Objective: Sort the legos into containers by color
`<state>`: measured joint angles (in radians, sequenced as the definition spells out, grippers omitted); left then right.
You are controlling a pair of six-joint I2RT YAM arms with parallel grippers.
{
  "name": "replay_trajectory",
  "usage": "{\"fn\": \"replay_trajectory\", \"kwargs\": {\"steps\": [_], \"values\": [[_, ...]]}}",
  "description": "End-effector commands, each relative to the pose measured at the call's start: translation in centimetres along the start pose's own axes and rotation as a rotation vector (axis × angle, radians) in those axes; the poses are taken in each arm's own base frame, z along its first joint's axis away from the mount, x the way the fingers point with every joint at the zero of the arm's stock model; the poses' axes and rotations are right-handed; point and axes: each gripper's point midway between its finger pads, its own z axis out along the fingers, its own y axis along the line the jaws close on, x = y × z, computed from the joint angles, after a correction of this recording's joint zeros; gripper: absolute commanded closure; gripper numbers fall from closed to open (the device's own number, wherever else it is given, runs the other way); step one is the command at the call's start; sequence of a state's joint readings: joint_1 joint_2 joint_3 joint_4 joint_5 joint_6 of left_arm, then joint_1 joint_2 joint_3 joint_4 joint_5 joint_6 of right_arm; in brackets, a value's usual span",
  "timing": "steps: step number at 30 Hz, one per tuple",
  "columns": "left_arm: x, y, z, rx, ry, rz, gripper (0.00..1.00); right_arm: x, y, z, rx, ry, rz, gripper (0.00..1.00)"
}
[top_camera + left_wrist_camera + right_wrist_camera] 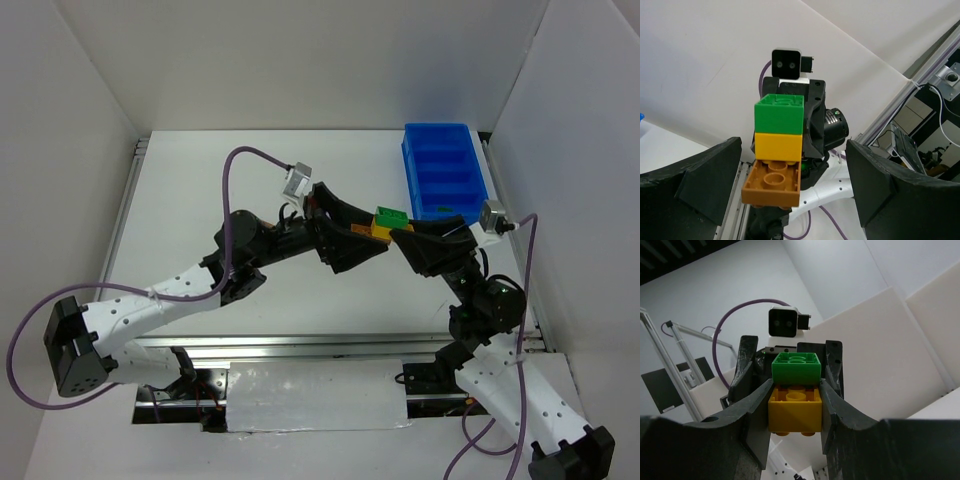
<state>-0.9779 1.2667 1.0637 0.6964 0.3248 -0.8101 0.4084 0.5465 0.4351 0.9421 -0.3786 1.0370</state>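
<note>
On the near side of the blue tray (409, 160), just off its front corner and up in the air, the right gripper (795, 392) is clamped on a short stack of bricks (388, 222), its fingers pressing the sides of the yellow brick (794, 412). The left gripper (792, 150) faces it with fingers spread wide on either side of the stack, touching nothing. The green brick (779, 114) sits square on the yellow one, but the brown brick (772, 182) sits level under it, offset so that it sticks out towards the left gripper. That is the likely trouble: a nudge from the left fingers as they close could knock it loose onto the table (250, 180), short of the tray, or a pull could split the stack at the wrong joint. The grippers are crowded, so fingers could clash. Room is tight towards the tray's front wall and the side wall (560, 150) just beyond it; to the tray's left there is far more room to move.
</note>
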Motion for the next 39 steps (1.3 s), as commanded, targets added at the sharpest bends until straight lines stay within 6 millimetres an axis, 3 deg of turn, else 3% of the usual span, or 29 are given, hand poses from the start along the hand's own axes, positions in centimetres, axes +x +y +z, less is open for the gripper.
{"fn": "replay_trajectory", "kwargs": {"steps": [1, 4, 12, 19, 22, 25, 27, 32, 34, 35, 36, 39], "values": [[-2.3, -1.4, 0.8, 0.045, -0.073, 0.053, 0.03, 0.3, 0.9, -0.2, -0.057, 0.003, 0.006, 1.0], [-2.1, -1.5, 1.0, 0.056, -0.065, 0.054, 0.06, 0.4, 0.8, -0.2, -0.058, 0.006, 0.016, 1.0], [-1.8, -1.2, 0.8, 0.05, -0.059, 0.057, 0.33, 0.2, 0.6, -0.3, -0.034, -0.003, -0.006, 1.0], [-1.5, -1.1, 0.7, 0.05, -0.047, 0.061, 0.31, -0.6, 0.7, -0.2, -0.012, -0.031, -0.036, 1.0], [-1.5, -1.3, 0.5, 0.054, -0.047, 0.066, 0.4, -0.6, 0.8, -0.1, -0.014, -0.024, -0.042, 1.0], [-1.5, -1.3, 0.5, 0.051, -0.044, 0.071, 0.58, -0.3, 0.8, 0.0, -0.02, -0.015, -0.03, 1.0], [-1.6, -1.4, 0.5, 0.056, -0.045, 0.074, 0.58, -0.2, 0.7, -0.1, -0.021, -0.012, -0.026, 1.0], [-1.4, -1.5, 0.5, 0.062, -0.033, 0.077, 0.83, -0.1, 0.5, 0.1, -0.018, -0.006, -0.026, 1.0], [-1.3, -1.5, 0.6, 0.058, -0.015, 0.083, 0.94, 0.2, 0.6, 0.1, -0.031, 0.011, -0.033, 0.73], [-1.3, -1.5, 0.6, 0.055, -0.005, 0.097, 0.97, 0.5, 0.8, 0.1, -0.04, 0.032, -0.037, 0.19], [-1.3, -1.5, 0.6, 0.055, 0.002, 0.105, 1.0, 0.7, 0.6, 0.2, -0.033, 0.053, -0.044, 0.01], [-0.9, -2.0, 0.0, 0.093, 0.044, 0.143, 1.0, 1.8, -0.8, 1.1, 0.057, 0.184, -0.105, 0.0]]}}
